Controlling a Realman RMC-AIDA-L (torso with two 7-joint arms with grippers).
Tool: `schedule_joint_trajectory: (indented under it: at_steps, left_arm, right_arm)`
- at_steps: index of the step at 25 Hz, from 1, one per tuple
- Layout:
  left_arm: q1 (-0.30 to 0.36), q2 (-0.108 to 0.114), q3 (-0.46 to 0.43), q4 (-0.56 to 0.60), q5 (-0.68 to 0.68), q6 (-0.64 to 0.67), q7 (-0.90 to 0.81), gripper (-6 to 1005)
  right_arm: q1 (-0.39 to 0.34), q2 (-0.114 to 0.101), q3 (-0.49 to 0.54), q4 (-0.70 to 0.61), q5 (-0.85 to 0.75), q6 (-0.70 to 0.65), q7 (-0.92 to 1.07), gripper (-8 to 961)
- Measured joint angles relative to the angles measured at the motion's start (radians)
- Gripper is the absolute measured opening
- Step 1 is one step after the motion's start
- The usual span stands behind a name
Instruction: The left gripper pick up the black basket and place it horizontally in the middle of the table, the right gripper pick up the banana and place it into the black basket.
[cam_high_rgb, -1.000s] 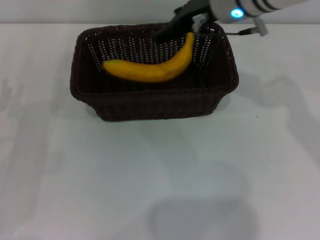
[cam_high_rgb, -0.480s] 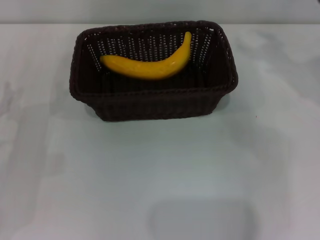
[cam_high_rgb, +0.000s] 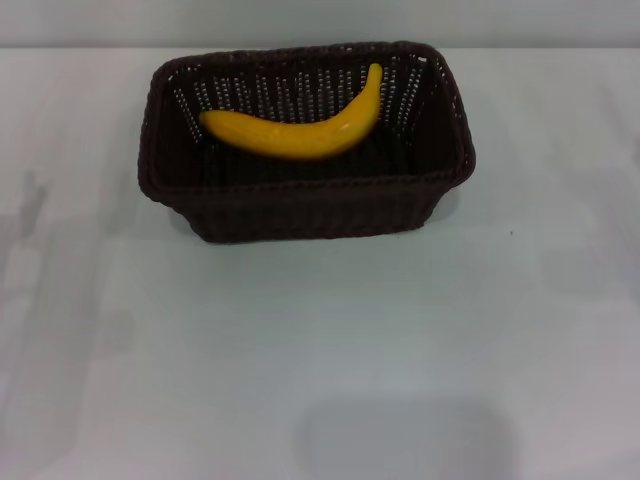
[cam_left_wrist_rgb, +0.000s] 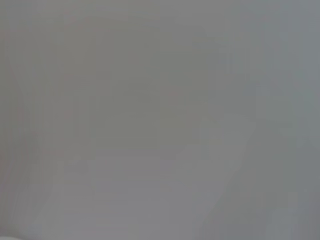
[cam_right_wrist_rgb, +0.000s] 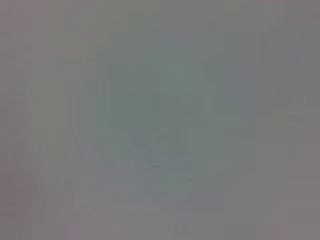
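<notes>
The black basket stands lengthwise across the far middle of the white table in the head view. The yellow banana lies inside it, its stem end pointing up toward the basket's far right corner. Neither gripper shows in the head view. The left wrist view and the right wrist view show only plain grey surface, with no fingers and no task objects.
The table's far edge runs just behind the basket. A faint grey shadow lies on the table near the front edge.
One second ago the right arm with its blue ring light was at the basket's far right corner by the banana's stem; it has since left the view. The banana stays in the basket.
</notes>
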Motion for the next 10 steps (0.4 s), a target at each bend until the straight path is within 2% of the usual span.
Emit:
schedule_joint_trajectory:
  at_steps: [1, 4, 10]
  left_arm:
    - [0.001, 0.000, 0.000, -0.004, 0.000, 0.000, 0.010, 864]
    - [0.006, -0.001, 0.000, -0.024, 0.002, 0.005, 0.081, 864]
    - [0.025, -0.004, -0.003, -0.036, 0.014, 0.015, 0.168, 863]
  right_arm:
    - [0.010, 0.002, 0.023, 0.077, 0.030, 0.045, -0.142, 874]
    - [0.011, 0.004, 0.065, 0.156, 0.041, 0.101, -0.332, 874]
    - [-0.005, 0.004, 0.122, 0.226, 0.042, 0.192, -0.345, 874]
